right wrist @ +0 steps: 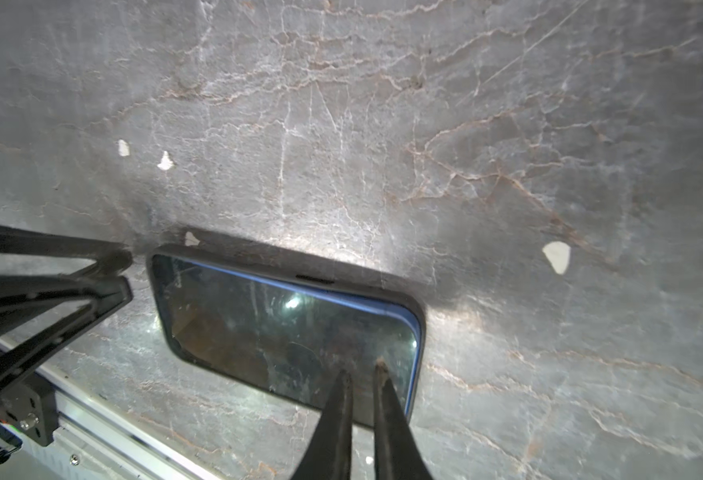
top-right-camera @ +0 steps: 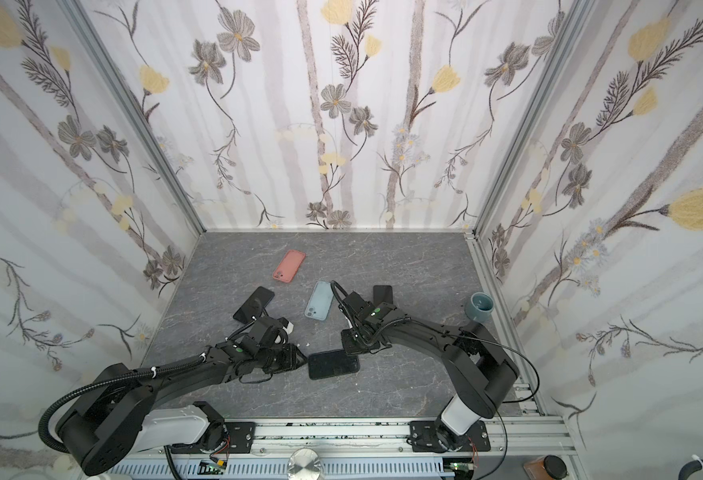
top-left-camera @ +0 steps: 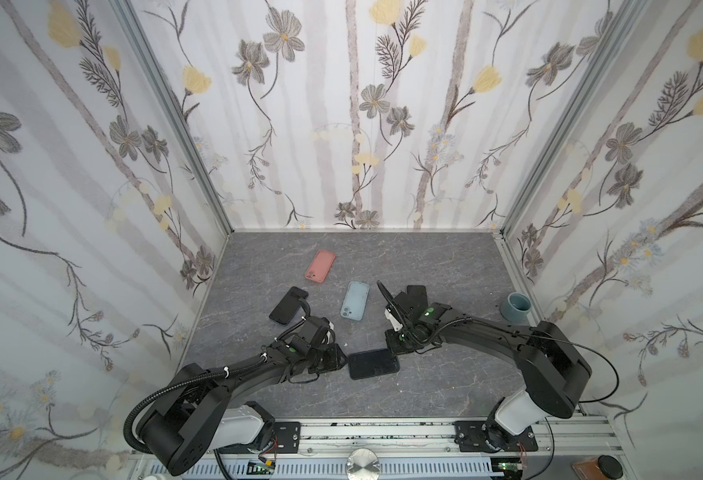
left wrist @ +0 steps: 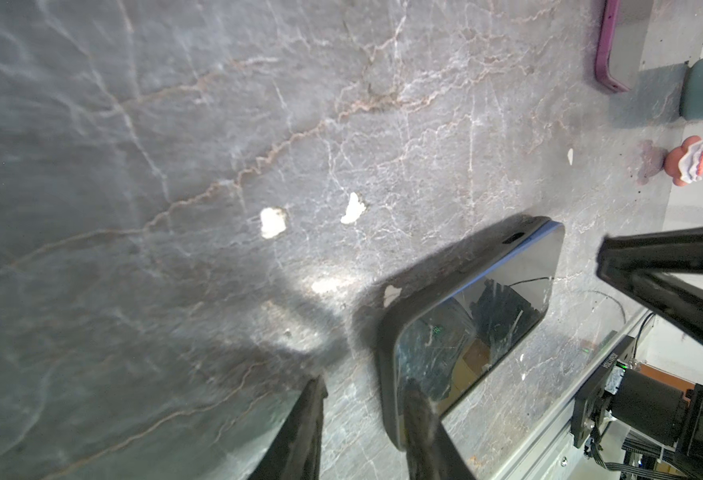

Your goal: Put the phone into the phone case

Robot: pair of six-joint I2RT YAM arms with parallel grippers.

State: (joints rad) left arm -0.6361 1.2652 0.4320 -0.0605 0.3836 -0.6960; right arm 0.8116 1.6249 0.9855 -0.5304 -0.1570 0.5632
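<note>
Now, the phone [top-left-camera: 377, 365] lies flat at the front middle of the worktop [top-left-camera: 433, 390], screen up, inside the black case [left wrist: 386, 374]. Its long axis goes across, from my left arm to my right arm, so each tool has one short end of it.

In the left wrist view the left tool [left wrist: 364, 380] is partly wide. One finger is outside the short end of the case and the other is above the screen. The rim stands between them, not pinched as far as I can see.

In the right wrist view the right tool [right wrist: 361, 368] is narrow, almost closed, with nothing between the fingers. Its tips seem to rest on the glass near a corner at the opposite end.

Along the long side away from the front rail [right wrist: 104, 419], and around that corner, I see a thin blue edge of the phone beside the case rim. So I judge this side is maybe not fully seated. The right tool is the nearer one, so I think the coming move is to press down there.
</note>
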